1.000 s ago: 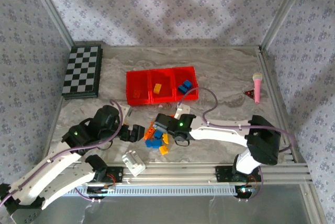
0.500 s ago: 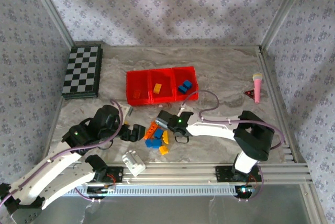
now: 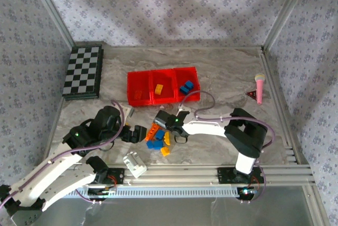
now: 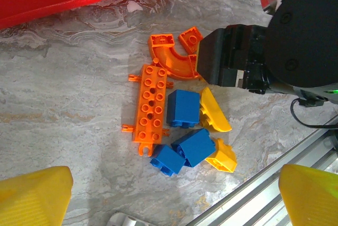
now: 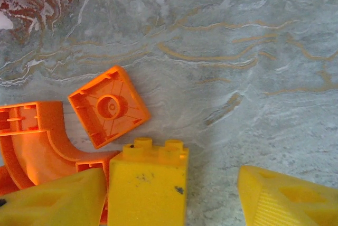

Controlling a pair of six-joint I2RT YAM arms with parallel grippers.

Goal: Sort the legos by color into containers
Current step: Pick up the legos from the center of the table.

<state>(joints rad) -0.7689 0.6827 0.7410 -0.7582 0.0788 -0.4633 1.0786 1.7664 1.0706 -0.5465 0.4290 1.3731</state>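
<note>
The right gripper [image 5: 170,197], jaws apart, straddles a yellow brick [image 5: 148,184], seemingly bound for the bins [image 3: 158,101]; the left gripper [image 4: 173,193] hangs wide open over the pile [image 4: 174,112].

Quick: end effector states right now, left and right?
Left end effector: open, empty.
Right end effector: open, straddling a yellow lego, not gripping.

A black-and-white checkered board [image 3: 83,72] lay at upper left on the marbled tabletop [image 3: 227,67]. A pink toy microphone [image 3: 260,86] and small red triangle [image 3: 251,95] sat at right, and a white blocky object [image 3: 134,163] at lower left.
</note>
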